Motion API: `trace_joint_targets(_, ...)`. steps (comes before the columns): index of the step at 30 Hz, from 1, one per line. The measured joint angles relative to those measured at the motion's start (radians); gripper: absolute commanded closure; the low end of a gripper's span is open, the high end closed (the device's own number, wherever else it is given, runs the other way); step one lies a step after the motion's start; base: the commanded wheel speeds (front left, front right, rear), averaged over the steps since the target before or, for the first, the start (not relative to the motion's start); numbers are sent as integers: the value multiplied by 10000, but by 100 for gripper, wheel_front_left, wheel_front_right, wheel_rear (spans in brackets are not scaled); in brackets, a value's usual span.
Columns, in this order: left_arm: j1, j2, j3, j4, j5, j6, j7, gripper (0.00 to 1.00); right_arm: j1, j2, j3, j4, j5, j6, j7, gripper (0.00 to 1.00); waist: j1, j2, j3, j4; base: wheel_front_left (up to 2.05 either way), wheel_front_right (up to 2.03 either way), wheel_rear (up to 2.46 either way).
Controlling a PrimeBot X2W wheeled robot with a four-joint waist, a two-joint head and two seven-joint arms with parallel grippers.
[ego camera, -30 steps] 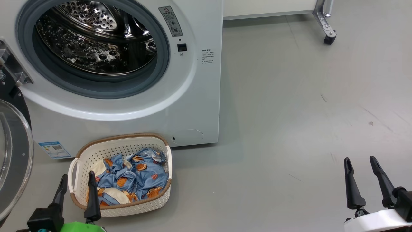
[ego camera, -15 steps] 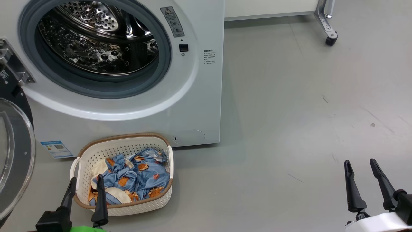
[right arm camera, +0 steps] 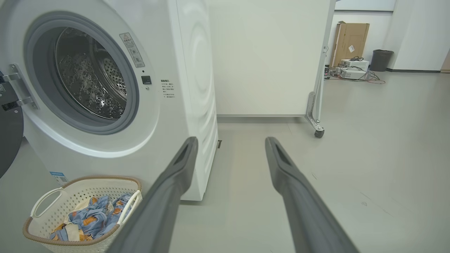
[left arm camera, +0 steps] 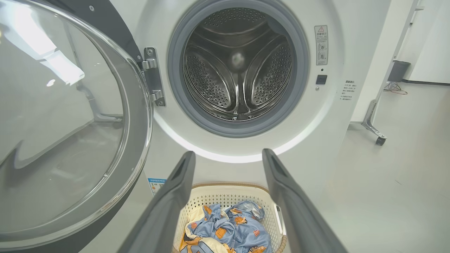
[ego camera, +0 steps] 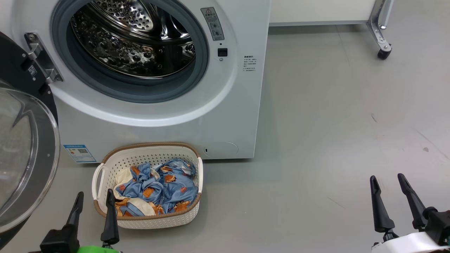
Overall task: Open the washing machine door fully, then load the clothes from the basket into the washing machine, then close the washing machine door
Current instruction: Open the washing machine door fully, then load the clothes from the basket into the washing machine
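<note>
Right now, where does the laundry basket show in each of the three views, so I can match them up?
Head view: basket at lower left, in front of the washing machine.
Left wrist view: basket at bottom centre, between the fingers of the left end effector.
Right wrist view: basket in the bottom left corner, left of the right end effector.
Shared landmark: the steel drum, above the basket in every view.
</note>
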Motion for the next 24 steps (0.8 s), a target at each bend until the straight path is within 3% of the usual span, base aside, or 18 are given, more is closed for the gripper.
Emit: trace_joint_targets(24,165,8,17,-199,-196,313,0,0,-23,-17,234,12,0,0,0,0,0,0,-7,215,0,0,0)
